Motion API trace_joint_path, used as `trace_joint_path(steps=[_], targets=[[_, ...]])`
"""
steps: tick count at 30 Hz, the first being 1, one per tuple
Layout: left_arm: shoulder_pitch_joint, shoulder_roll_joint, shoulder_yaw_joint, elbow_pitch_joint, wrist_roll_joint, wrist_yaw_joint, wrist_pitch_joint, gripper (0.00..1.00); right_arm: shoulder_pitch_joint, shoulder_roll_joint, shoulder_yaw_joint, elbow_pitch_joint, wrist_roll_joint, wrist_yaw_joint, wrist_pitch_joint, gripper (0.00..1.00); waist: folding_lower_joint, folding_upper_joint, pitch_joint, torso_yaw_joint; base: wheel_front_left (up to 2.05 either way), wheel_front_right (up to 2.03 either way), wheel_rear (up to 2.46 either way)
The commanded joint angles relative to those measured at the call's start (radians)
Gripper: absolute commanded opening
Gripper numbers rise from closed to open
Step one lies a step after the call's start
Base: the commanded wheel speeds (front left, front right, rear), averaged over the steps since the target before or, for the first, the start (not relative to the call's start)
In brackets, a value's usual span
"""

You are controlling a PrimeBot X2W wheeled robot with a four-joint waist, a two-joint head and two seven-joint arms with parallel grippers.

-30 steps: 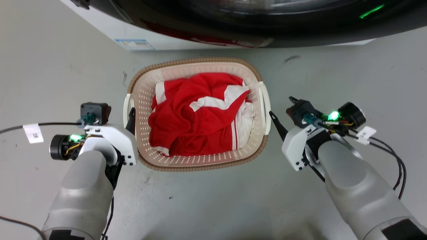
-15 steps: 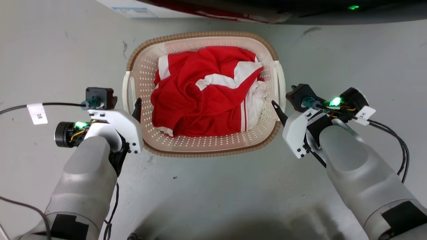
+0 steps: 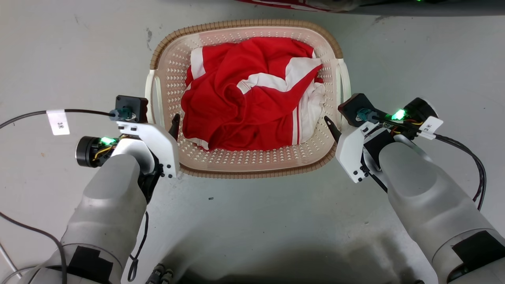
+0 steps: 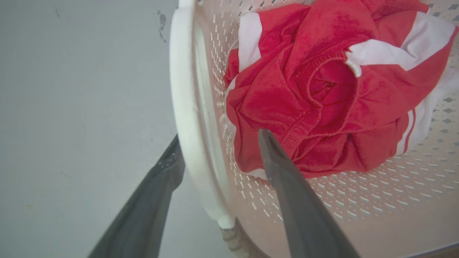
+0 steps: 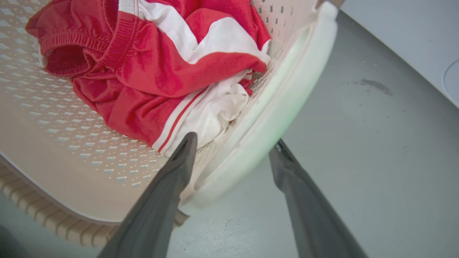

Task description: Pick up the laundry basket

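Grey floor (image 3: 252, 225) carries the laundry basket (image 3: 244, 172), which sits between the two arms with a red and white garment (image 3: 252, 90) heaped inside. The left tool (image 4: 219, 138) has its fingers apart, straddling the white left handle (image 4: 183, 107): one finger is outside the wall, and the other is inside with its tip just short of the cloth. The right tool (image 5: 235, 140) is likewise apart astride the right handle (image 5: 283, 107), its inner finger near the garment's white fold. Neither is clamped yet.

For a sound grasp, I judge each tool should seat deeper, so the handle lies well back between its fingers. Both should then close together and evenly, with the inner fingers clear of the fabric. The lift should rise level, both arms at one pace, or the basket may tip or slip.
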State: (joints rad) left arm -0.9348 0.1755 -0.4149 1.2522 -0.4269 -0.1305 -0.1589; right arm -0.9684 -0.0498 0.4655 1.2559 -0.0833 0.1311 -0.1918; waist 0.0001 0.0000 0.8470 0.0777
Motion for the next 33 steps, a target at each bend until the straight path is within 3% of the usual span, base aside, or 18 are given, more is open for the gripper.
trace_joint_path(steps=[1,3,4,5,6,7,14,20,25,33], targets=[[-0.015,-0.003,-0.002,0.002,-0.003,0.001,0.005,1.00,-0.017,-0.001,0.001,0.002,-0.004,-0.001,0.002,1.00,-0.0001,0.0000,0.001,0.001,0.00,0.00,0.00],[-0.015,-0.004,-0.019,0.004,-0.017,0.001,0.015,1.00,-0.022,-0.001,0.000,0.005,-0.010,-0.001,0.003,1.00,-0.0001,0.0000,0.006,0.001,0.00,0.00,0.00],[-0.016,-0.003,-0.026,0.004,-0.022,0.001,0.017,0.73,-0.023,-0.001,-0.003,0.007,-0.010,-0.001,0.004,1.00,-0.0001,0.0000,0.008,0.002,0.00,0.00,0.00],[-0.019,-0.001,-0.034,0.003,-0.028,0.001,0.011,0.12,-0.023,-0.001,-0.003,0.009,-0.013,-0.001,0.007,1.00,-0.0001,0.0000,0.009,0.002,0.00,0.00,0.00],[-0.018,-0.003,-0.041,0.004,-0.034,0.001,0.010,0.00,-0.026,-0.001,-0.004,0.009,-0.017,-0.001,0.002,0.26,-0.0001,0.0000,0.010,0.002,0.00,0.00,0.00],[-0.016,-0.009,-0.049,0.004,-0.041,0.001,0.016,0.00,-0.027,-0.001,-0.004,0.011,-0.020,-0.001,0.003,0.00,-0.0001,0.0000,0.010,0.004,0.00,0.00,0.00],[-0.003,-0.019,-0.091,0.007,-0.084,0.001,0.019,0.00,-0.017,0.003,-0.006,0.016,-0.035,0.004,0.000,0.00,-0.0001,0.0000,-0.015,0.010,0.00,0.00,0.00],[0.037,-0.043,-0.120,0.009,-0.129,0.001,0.018,0.00,0.031,0.005,0.021,0.021,-0.005,0.005,0.017,0.00,-0.0001,0.0000,-0.099,0.011,0.00,0.00,0.00],[0.123,-0.034,-0.197,-0.013,-0.199,0.000,0.093,0.00,0.139,0.007,0.146,-0.004,0.136,0.005,0.090,0.00,-0.0001,0.0000,-0.288,-0.012,0.00,0.00,0.00],[0.206,-0.006,-0.275,-0.051,-0.277,-0.001,0.180,0.00,0.234,0.007,0.275,-0.030,0.284,0.006,0.164,0.00,-0.0001,0.0000,-0.460,-0.048,0.00,0.00,0.00]])
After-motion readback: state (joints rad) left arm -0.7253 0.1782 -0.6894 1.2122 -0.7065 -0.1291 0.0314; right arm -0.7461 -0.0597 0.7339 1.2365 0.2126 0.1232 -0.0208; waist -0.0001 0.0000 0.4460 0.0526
